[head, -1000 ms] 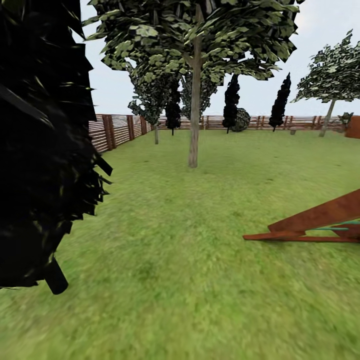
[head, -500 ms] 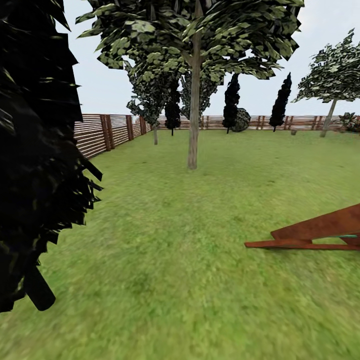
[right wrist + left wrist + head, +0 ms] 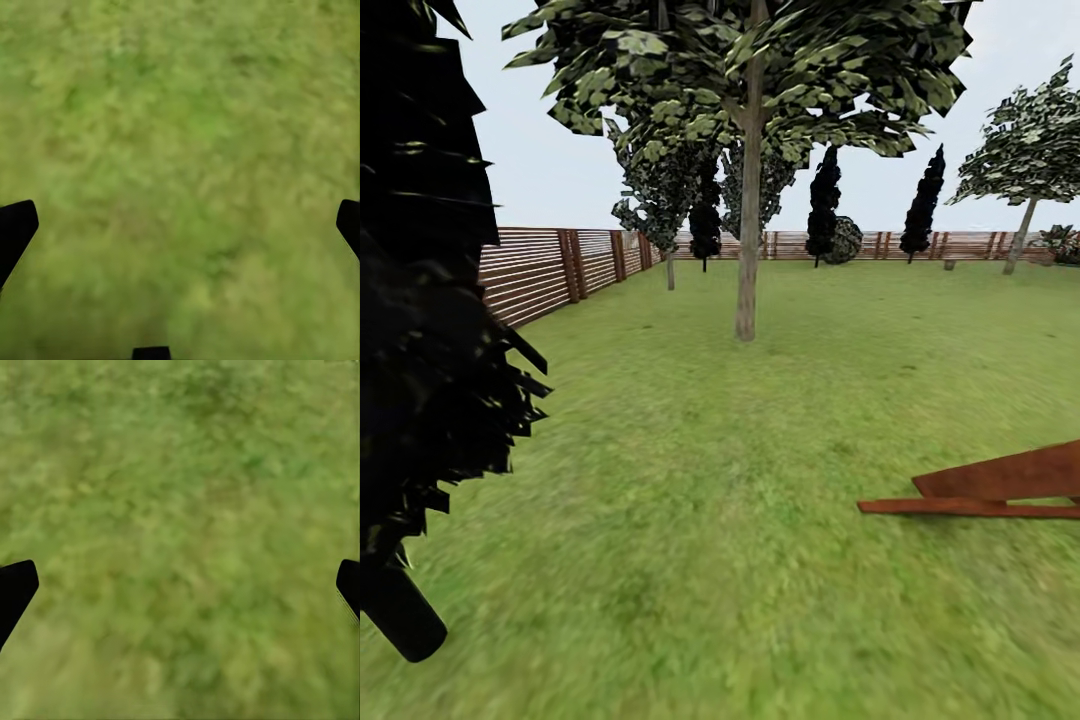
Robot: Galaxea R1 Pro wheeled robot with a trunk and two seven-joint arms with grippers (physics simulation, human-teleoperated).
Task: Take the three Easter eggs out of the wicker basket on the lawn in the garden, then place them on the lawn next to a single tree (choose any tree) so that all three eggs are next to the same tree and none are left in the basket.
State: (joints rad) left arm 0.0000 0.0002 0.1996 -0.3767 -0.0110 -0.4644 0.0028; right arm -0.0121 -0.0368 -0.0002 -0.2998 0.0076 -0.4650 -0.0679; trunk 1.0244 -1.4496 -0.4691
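Robot in transit across the lawn (image 3: 690, 520); no egg or basket appears in these views, so their location cannot be stated from here.

Head view: a tall pale-trunked tree (image 3: 746, 250) stands mid-lawn, well ahead and apart from the robot. It looks a suitable drop point, with open grass all round its base. A dark cypress-like tree (image 3: 420, 330) looms close beside the robot's left. A slatted wooden fence (image 3: 550, 270) bounds the lawn's far and left edges, with further trees along it. A rust-brown angled structure (image 3: 1000, 485) lies on the grass to the right; its nature cannot be determined.

Left pincer (image 3: 180, 589): both dark fingertips (image 3: 15, 589) sit at opposite margins of the wrist view, so it is spread wide with nothing between, grass beneath.

Right pincer (image 3: 180, 229): the same, fingertips (image 3: 15, 225) far apart, empty, directed down at grass.

Assessment: both arms appear to hang with pincers pointing at the ground, a carrying-free travel posture. Empty pincers suggest an egg must yet be fetched; the basket must first be found.
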